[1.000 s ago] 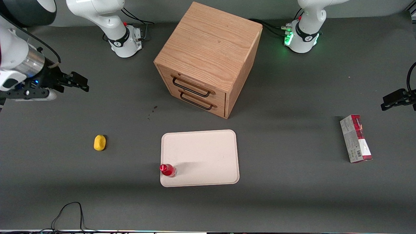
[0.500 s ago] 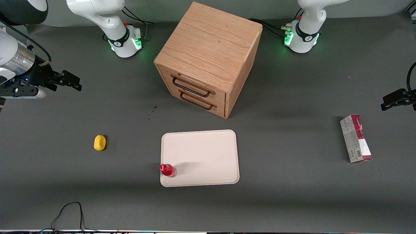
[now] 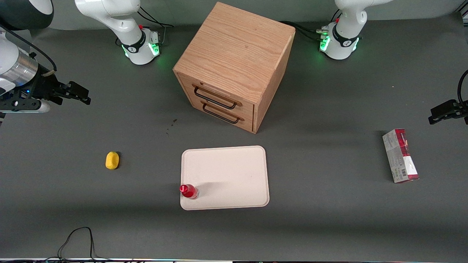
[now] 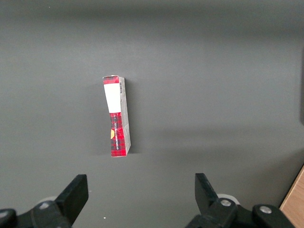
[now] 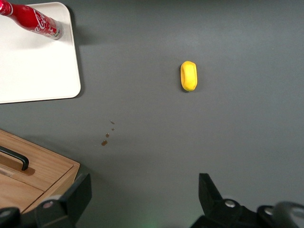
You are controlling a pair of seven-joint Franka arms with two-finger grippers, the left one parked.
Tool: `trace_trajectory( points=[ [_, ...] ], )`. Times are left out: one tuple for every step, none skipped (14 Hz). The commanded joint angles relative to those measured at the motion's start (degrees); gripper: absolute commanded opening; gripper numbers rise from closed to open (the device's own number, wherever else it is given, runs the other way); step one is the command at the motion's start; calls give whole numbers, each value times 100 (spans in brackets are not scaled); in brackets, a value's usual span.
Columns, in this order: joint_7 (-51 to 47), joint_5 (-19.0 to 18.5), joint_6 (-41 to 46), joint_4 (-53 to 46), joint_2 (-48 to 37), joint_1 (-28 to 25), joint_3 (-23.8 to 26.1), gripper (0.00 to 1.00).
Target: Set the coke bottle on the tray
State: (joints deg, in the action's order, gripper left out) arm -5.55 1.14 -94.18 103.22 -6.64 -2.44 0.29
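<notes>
We see the coke bottle standing upright on the tray, in the corner nearest the front camera toward the working arm's end. Our gripper hangs high above the table, well apart from the tray, its fingers spread wide and holding nothing. We judge the placing done. Next, we need only keep the arm clear of the bottle.
</notes>
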Motion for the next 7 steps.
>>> trace_trajectory(
  points=[
    [160, -62, 49, -371, 329, 86, 59, 100],
    [160, -62, 58, -547, 496, 69, 68, 100],
    [151, -62, 67, -705, 619, 69, 68, 100],
    [151, -53, 67, -785, 664, 69, 68, 100],
    [151, -53, 67, -794, 656, 69, 68, 100],
    [151, -53, 67, -795, 664, 69, 68, 100],
    [151, -53, 67, -786, 673, 69, 68, 100]
  ],
)
